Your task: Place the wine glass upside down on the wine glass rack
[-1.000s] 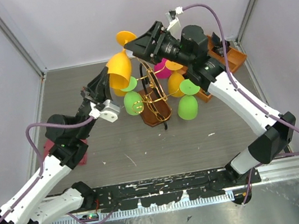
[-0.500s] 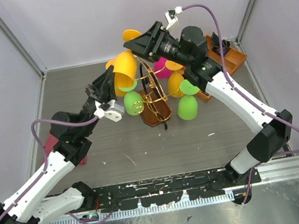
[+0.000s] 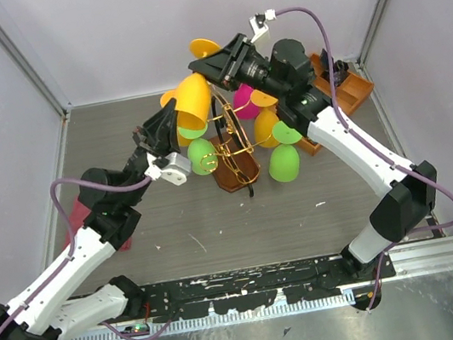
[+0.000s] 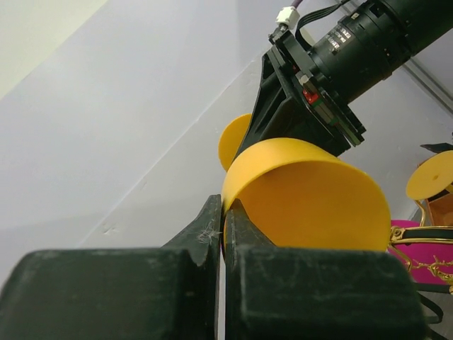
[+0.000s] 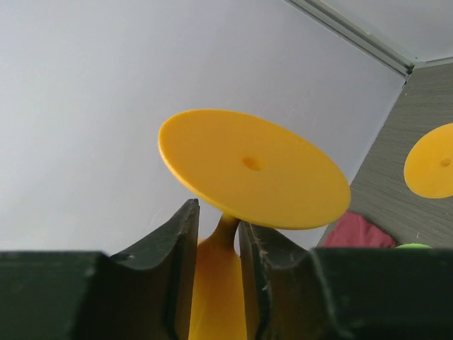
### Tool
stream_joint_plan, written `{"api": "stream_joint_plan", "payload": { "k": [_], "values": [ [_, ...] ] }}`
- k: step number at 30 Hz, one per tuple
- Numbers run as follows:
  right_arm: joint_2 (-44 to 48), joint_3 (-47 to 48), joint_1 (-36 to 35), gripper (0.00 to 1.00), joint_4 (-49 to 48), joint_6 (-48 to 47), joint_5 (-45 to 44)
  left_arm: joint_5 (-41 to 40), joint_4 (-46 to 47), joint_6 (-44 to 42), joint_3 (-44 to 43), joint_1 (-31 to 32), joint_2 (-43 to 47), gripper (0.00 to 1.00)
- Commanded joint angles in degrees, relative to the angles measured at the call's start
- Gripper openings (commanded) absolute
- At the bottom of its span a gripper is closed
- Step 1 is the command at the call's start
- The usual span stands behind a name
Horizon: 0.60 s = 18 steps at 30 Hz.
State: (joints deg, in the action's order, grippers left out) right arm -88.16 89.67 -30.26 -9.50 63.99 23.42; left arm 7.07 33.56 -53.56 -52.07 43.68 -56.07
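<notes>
The wine glass (image 3: 192, 98) is positioned left of and behind the wine glass rack (image 3: 238, 171); the compartment tray (image 3: 353, 89) is set right of the rack.

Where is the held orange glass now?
Top view, centre back: the glass is in the air just left of the rack, left pincer on its rim, right pincer on its stem.

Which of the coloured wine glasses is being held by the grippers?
The orange wine glass left of the rack: the left gripper pinches its rim, the right gripper its stem.
</notes>
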Motion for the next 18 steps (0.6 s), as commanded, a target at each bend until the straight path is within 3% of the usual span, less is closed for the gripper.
{"api": "stream_joint_plan", "payload": {
  "k": [1, 6, 10, 14, 18],
  "values": [
    [0.66, 0.51, -0.33, 0.25, -4.55, -0.65, 1.45, 1.20, 2.00, -0.14, -0.21, 0.22, -0.56, 0.09],
    [1.14, 0.77, -0.33, 0.08, -4.22, -1.83, 0.73, 3.44, -1.08, -0.94, -0.29, 0.23, -0.39, 0.29],
    [1.12, 2.08, -0.33, 0.04, -3.79, -3.59, -0.10, 5.06, -4.16, 0.01, -0.10, 0.23, -0.02, 0.38],
    [0.65, 4.09, -0.33, 0.04, -2.69, -5.56, -0.64, 5.70, -4.65, 2.33, 0.55, 0.39, 0.05, 0.38],
    [0.31, 5.34, -0.32, 0.09, -1.67, -6.26, -0.74, 5.57, -4.67, 3.17, 0.80, 0.76, -0.63, 0.24]
  ]
}}
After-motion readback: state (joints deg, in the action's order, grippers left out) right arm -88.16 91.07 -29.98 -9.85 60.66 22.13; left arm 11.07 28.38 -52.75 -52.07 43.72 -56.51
